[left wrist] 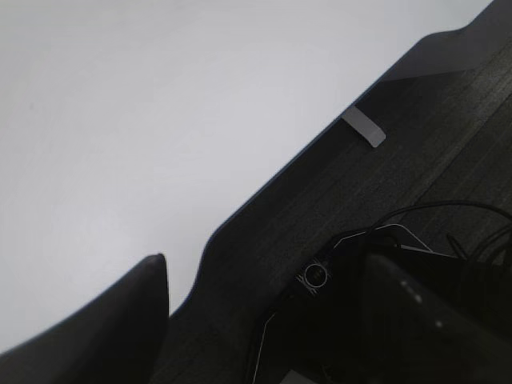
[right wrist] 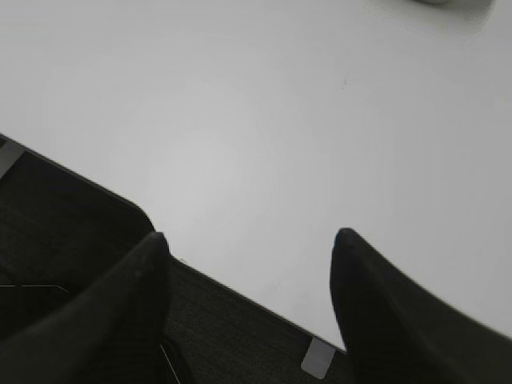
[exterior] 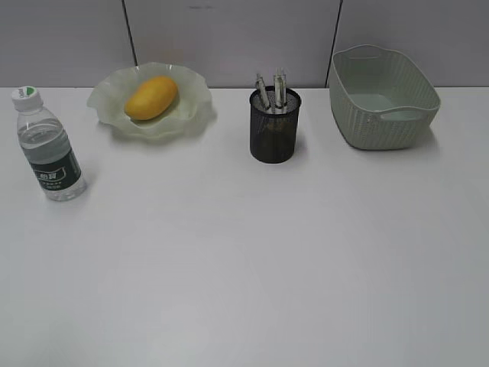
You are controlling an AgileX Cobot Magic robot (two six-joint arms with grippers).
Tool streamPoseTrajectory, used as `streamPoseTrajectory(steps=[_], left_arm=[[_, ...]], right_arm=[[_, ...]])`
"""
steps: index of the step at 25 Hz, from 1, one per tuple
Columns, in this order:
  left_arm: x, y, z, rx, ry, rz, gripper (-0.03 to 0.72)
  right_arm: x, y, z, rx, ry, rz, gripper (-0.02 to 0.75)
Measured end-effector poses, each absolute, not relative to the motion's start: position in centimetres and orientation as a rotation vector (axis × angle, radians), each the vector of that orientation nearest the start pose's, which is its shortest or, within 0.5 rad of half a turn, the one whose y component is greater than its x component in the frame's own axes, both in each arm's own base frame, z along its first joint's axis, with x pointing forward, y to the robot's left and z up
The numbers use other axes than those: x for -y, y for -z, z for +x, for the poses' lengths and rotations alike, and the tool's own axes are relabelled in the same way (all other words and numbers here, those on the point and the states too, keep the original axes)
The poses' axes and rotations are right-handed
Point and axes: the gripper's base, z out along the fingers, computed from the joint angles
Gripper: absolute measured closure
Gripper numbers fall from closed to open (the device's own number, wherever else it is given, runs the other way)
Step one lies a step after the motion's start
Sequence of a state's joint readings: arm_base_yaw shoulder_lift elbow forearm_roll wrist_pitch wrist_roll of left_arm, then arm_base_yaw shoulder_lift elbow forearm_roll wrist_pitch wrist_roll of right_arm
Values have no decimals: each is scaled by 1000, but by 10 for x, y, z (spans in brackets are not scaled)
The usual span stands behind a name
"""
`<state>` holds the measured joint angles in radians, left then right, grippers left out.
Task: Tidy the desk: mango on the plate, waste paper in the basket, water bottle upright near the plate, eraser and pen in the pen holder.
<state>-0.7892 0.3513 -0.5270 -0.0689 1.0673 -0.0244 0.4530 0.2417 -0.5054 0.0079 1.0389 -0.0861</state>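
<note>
The yellow-orange mango (exterior: 151, 97) lies in the wavy-rimmed green plate (exterior: 195, 115) at the back left of the white desk (exterior: 244, 252). Left of the plate the water bottle (exterior: 50, 149) stands upright, capped. Pens (exterior: 278, 89) stick out of the black mesh pen holder (exterior: 274, 130) at the back middle. The green woven basket (exterior: 382, 122) is at the back right. Waste paper and eraser are out of view. Neither arm shows in the exterior view. My left gripper (left wrist: 272, 280) and right gripper (right wrist: 250, 240) both stand open and empty over the desk's front edge.
Both wrist views look down past the desk's front edge onto dark floor. Grey tape tabs (left wrist: 363, 128) (right wrist: 318, 358) sit on that edge. Cables (left wrist: 448, 216) run below the left gripper. A grey panelled wall (exterior: 229, 38) closes the back of the desk.
</note>
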Motion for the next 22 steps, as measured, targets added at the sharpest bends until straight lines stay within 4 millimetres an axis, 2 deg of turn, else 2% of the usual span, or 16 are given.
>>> streamPoseTrajectory(steps=[7,13,17,22], left_arm=[[38,-277,30,-2252,468,898,120],[37,-278,30,-2256,461,872,152],[32,-278,31,-2264,430,772,162],[20,-282,23,-2218,373,558,165]], right_arm=[[-15,-277,29,-2185,-208,-604,240],[-15,-277,29,-2185,-208,-604,241],[-15,-277,30,-2191,-199,-581,241],[-11,-278,28,-2193,-151,-473,241]])
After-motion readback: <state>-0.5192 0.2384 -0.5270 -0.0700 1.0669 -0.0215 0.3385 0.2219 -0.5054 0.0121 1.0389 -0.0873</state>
